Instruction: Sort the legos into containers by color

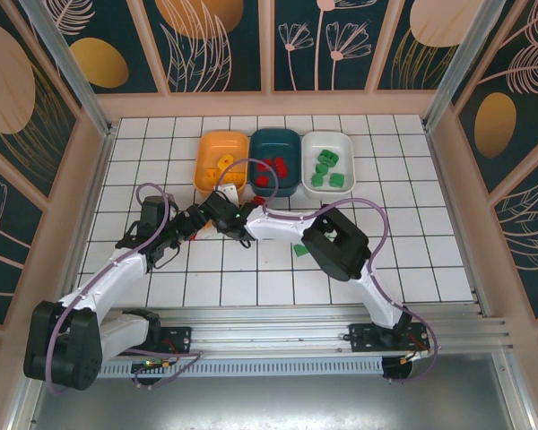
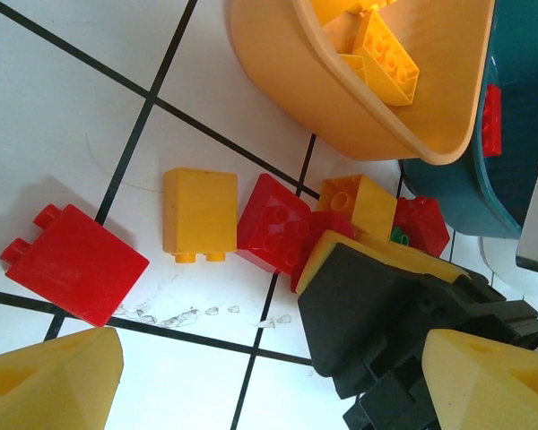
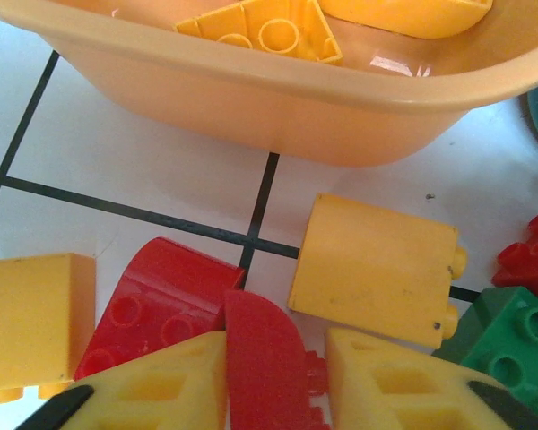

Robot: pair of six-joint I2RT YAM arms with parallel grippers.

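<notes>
Read the left pincer as wide, with the body of the right pincer between its fingers. The right pincer grips a curved red lego. From its left you find a yellow lego, a rounded red lego touching the gripped one, a second yellow lego and a green lego. The orange bowl stands directly ahead on the counter.

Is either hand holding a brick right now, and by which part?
The right hand has a red brick pinched between its fingers, across its narrow width, studs against one finger. The left hand is open, holding nothing.
</notes>
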